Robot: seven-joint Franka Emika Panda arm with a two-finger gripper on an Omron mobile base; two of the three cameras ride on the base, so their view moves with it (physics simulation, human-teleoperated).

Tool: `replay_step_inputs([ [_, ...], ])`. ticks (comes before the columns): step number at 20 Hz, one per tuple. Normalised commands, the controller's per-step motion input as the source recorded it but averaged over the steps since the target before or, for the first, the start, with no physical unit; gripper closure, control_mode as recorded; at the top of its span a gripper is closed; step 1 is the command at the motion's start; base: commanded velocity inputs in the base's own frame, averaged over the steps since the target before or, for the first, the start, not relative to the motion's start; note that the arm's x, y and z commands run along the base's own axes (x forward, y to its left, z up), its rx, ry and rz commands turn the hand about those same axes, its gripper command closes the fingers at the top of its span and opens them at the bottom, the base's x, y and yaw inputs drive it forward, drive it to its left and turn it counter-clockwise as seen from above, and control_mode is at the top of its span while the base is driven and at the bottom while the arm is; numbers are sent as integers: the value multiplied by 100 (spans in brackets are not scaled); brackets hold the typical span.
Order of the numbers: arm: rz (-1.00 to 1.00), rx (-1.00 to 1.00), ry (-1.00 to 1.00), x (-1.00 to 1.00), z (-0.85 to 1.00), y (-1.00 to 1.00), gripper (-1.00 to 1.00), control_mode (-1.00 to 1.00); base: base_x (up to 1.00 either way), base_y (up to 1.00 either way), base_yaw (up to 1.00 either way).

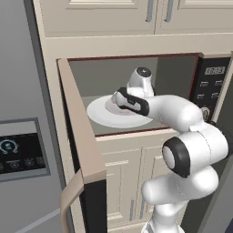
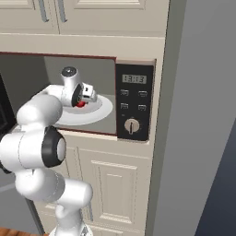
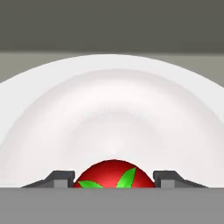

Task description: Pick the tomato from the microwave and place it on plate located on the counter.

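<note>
1. Reaching into the microwave point(image 1: 182, 63), the arm point(image 1: 182, 118) crosses the middle of the left base view, and the gripper point(image 3: 113, 180) sits low over the turntable dish point(image 1: 102, 119) at centre frame.
2. At the bottom centre of the hand view, the tomato point(image 3: 114, 174) lies between the two dark fingertips point(image 3: 61, 178), one on each side, both close against its flanks. The jaws are open about as wide as the fruit; whether they press on it cannot be told.
3. The tomato is round, with no clear long axis. Its green stem leaves face the hand camera, spreading across the visible top of the fruit.
4. The right base view shows what the left does not: a small patch of red point(image 2: 80, 104) under the hand, left of centre, resting on the dish point(image 2: 99, 113) inside the cavity. In the left base view the wrist covers the fruit.
5. The left base view alone shows the door point(image 1: 84, 159) swung open toward the lower left, and a grey appliance with a dark display point(image 1: 20, 150) at the left edge.
6. The right base view shows the black control panel point(image 2: 133, 103) at centre, with its display and knob point(image 2: 132, 125).
7. The hand view shows the dish point(image 3: 43, 109) curving across the frame, with the grey cavity wall point(image 3: 112, 26) along the top.
</note>
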Motion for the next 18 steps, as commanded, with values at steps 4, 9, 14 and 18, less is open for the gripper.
replay_step_inputs([
  [4, 0, 1, -5, -53, 1, -17, 100, -100, 0, 0, 0],
  [9, 0, 1, 0, -54, 17, -21, 100, -100, 0, 0, 0],
  [14, 0, 0, 0, -62, 26, -13, 100, -100, 0, 0, 0],
  [18, 0, 0, 3, -71, 30, -11, 100, -100, 0, 0, 0],
])
